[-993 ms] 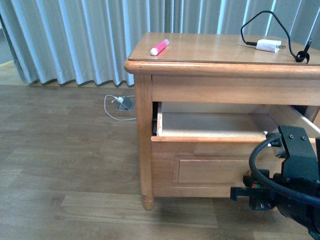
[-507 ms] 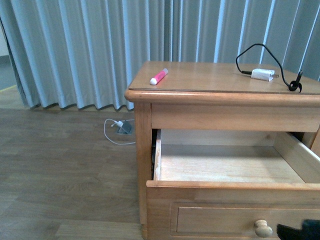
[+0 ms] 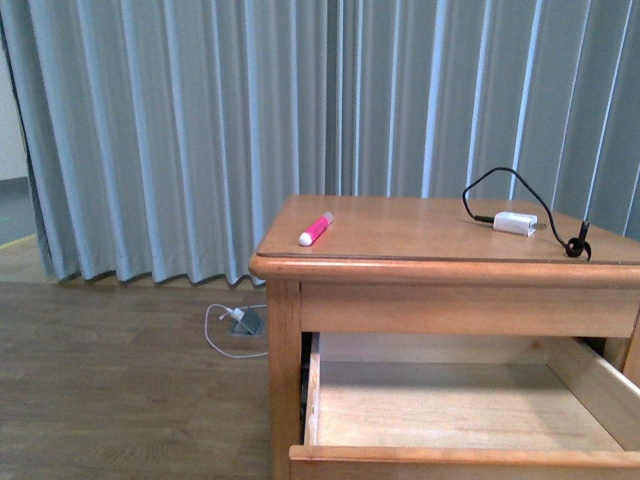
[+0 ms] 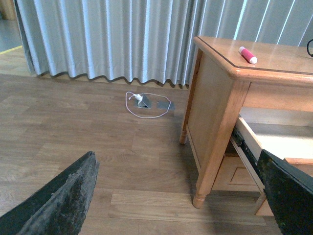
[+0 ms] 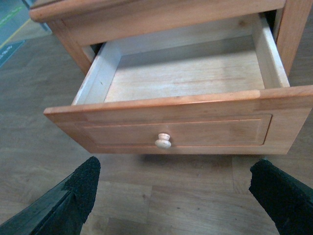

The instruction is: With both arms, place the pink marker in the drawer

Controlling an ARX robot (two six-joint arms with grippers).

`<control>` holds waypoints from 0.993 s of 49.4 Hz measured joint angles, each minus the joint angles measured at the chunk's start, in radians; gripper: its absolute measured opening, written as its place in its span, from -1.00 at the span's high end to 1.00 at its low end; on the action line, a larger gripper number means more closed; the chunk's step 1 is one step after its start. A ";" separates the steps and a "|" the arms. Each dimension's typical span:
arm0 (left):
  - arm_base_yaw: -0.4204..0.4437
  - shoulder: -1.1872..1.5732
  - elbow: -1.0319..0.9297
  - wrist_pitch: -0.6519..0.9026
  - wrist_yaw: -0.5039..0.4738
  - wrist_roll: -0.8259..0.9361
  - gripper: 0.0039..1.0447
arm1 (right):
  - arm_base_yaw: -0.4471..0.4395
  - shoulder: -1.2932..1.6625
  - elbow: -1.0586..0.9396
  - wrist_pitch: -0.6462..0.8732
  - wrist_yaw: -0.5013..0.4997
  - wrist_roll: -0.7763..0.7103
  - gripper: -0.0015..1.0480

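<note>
The pink marker (image 3: 315, 229) lies on the cabinet top (image 3: 420, 235) near its left front corner; it also shows in the left wrist view (image 4: 247, 55). The upper drawer (image 3: 450, 405) stands pulled out, its pale inside bare. In the right wrist view the drawer (image 5: 181, 73) and its round knob (image 5: 163, 141) lie just ahead of my open, empty right gripper (image 5: 176, 196). My left gripper (image 4: 181, 196) is open and empty, low over the floor to the left of the cabinet. Neither arm shows in the front view.
A white charger plug (image 3: 514, 223) with a black cable (image 3: 490, 185) lies on the right of the cabinet top. A floor socket with a white cord (image 3: 240, 322) sits by the grey curtain (image 3: 200, 130). The cabinet's left front leg (image 4: 205, 166) stands beyond my left fingers.
The front view has risen: the right arm and the drawer front with its knob have dropped out of the picture. The drawer stands further out than a second ago.
</note>
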 joint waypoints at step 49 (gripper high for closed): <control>-0.374 0.470 0.226 0.123 -0.405 0.000 -0.89 | 0.004 -0.009 0.002 -0.008 0.028 0.041 -0.84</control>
